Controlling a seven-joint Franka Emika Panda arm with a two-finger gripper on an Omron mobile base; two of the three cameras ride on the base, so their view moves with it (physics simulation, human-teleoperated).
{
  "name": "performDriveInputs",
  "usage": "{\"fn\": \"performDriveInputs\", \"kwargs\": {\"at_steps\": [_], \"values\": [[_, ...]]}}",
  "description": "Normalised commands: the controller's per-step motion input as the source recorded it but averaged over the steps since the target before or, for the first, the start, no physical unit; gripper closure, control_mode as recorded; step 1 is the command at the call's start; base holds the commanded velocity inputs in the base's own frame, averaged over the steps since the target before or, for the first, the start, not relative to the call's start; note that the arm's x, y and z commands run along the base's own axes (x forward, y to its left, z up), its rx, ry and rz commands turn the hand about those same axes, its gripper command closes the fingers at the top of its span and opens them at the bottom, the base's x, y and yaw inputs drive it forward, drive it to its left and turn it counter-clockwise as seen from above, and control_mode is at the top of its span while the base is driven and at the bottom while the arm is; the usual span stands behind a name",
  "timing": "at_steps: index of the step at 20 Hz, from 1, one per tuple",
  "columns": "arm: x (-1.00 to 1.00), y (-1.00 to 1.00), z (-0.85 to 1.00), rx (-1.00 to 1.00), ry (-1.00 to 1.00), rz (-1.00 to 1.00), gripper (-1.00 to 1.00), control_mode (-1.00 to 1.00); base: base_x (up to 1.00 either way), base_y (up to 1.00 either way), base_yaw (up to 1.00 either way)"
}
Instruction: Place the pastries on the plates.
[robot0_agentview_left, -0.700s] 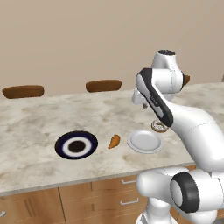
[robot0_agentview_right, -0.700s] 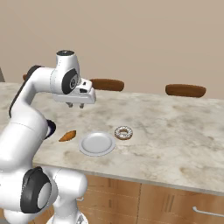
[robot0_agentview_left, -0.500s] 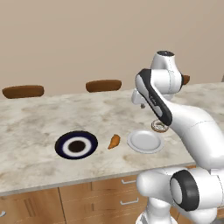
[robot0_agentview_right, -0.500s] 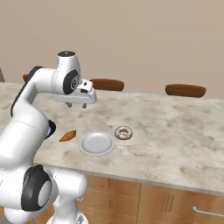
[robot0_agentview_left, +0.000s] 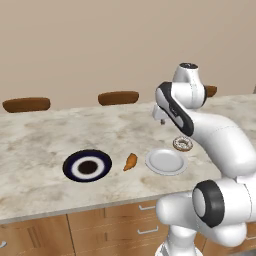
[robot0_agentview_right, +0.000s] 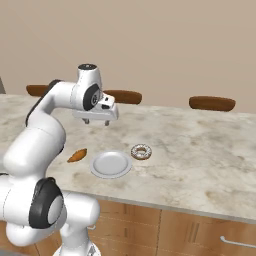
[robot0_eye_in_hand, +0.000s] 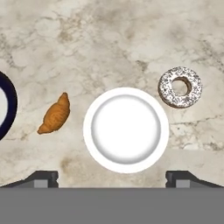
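Hand view: gripper (robot0_eye_in_hand: 112, 178) hung wide open and empty above the white plate (robot0_eye_in_hand: 126, 129), donut (robot0_eye_in_hand: 180, 87) on the counter (robot0_eye_in_hand: 109, 39) at its 2 o'clock, croissant (robot0_eye_in_hand: 55, 114) at 9, blue plate (robot0_eye_in_hand: 6, 112) beyond.

Counter (robot0_agentview_left: 45, 135): veined beige marble look, smooth, faintly polished. White plate (robot0_eye_in_hand: 126, 129): glazed ceramic look, soft sheen. Blue plate (robot0_agentview_left: 87, 166): glossy glaze, white ring, dark brown centre. Donut (robot0_eye_in_hand: 180, 86): brown icing speckled pale, rough. Croissant (robot0_eye_in_hand: 55, 114): orange-brown, ridged, matt crust. Cabinet fronts (robot0_agentview_right: 200, 230): warm wood grain, metal handles.
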Motion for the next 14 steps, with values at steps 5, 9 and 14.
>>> {"fn": "performDriveInputs", "kwargs": {"at_steps": [5, 9, 14], "values": [[0.29, -0.53, -0.23, -0.05, 0.09, -0.14, -1.00, -1.00, 0.00, 0.00, 0.00], [0.25, -0.55, -0.23, -0.05, 0.08, -0.15, -1.00, -1.00, 0.00, 0.00, 0.00], [0.22, -0.33, -0.19, -0.05, 0.05, -0.10, -1.00, -1.00, 0.00, 0.00, 0.00]]}}
